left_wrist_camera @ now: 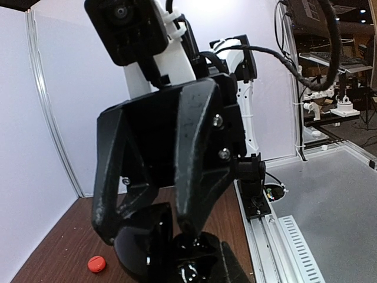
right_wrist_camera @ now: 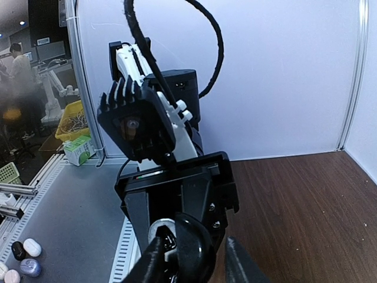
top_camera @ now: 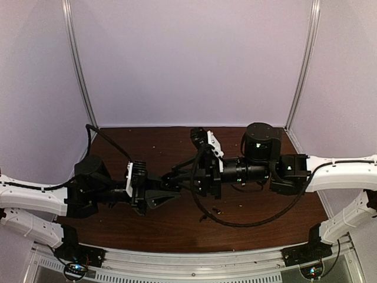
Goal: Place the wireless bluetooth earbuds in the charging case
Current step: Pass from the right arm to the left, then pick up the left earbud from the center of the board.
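A glossy black round charging case [right_wrist_camera: 197, 247] hangs above the brown table between my two grippers, a silvery part [right_wrist_camera: 160, 229] showing at its left side. It also shows in the left wrist view [left_wrist_camera: 194, 262]. My left gripper [top_camera: 160, 199] appears shut on the case. My right gripper [top_camera: 174, 177] faces it with its jaws spread on either side of the case [right_wrist_camera: 194, 268]; its right finger [right_wrist_camera: 241, 268] stands clear of the case. One small round red-orange object [left_wrist_camera: 96, 263] lies on the table. Two small black earbuds lie on the table too.
A black cable [top_camera: 247, 223] loops over the table in front of the right arm. The two black earbuds lie near it. A metal rail [top_camera: 194, 259] runs along the near edge. White walls enclose the table.
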